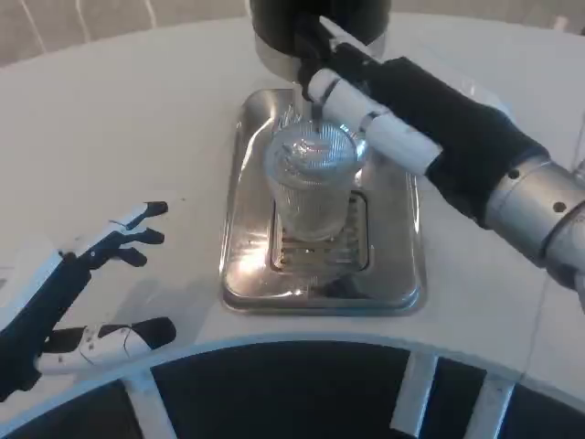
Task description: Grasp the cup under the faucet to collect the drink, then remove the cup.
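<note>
The ribbed clear cup is standing upright on the grate of the steel drip tray, directly beneath the black faucet of the dispenser. The liquid level inside is too hard to read through the ribbing.

The right hand is reaching in from 3 o'clock, its fingers lying across the faucet area just above the cup's rim at 12 o'clock. Whether they are pressing the tap or closing on anything, I cannot tell.

The left hand is held above the desk at 8 o'clock, well apart from the tray, fingers spread, holding nothing.

Judgement: the fill step is in hand. The right hand should be acting on the tap only, without nudging the rim; the cup should be staying centred under the spout, and lifted straight out afterwards.
</note>
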